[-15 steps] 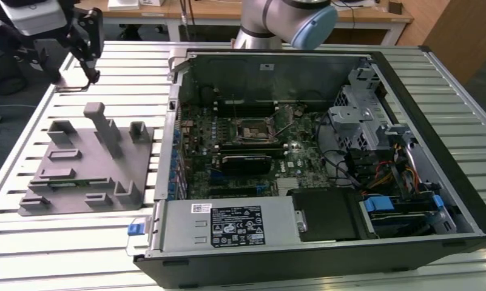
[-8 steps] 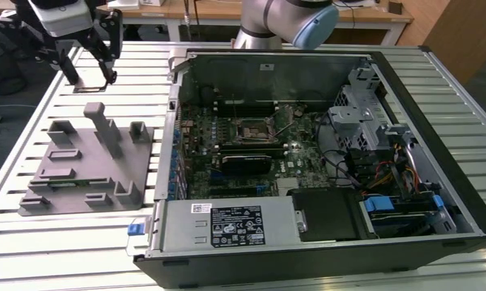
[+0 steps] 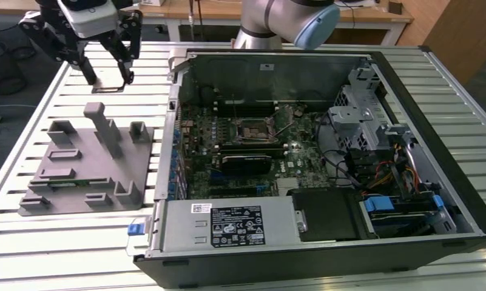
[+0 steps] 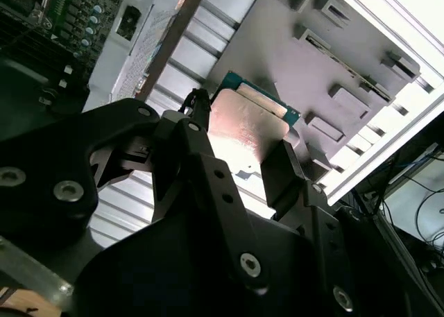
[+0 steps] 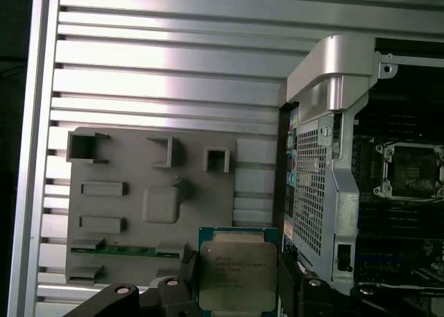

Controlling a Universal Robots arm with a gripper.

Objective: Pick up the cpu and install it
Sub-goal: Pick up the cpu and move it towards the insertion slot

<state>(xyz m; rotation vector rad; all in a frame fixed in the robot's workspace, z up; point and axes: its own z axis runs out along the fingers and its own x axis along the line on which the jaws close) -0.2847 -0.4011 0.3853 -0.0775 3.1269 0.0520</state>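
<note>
The cpu is a small flat square chip with a silver top and a thin green rim. My gripper is shut on it and holds it in the air above the slatted table, beyond the far end of the grey holder block at the exterior view's left. In both wrist views the cpu sits clamped by its edges between the black fingers. The open cpu socket lies on the motherboard inside the computer case, to the exterior view's right of the gripper.
The holder block has several upright posts and slots, and a green strip lies in one slot. The case's raised metal wall stands between the block and the motherboard. Drive cage, cables and power supply crowd the case.
</note>
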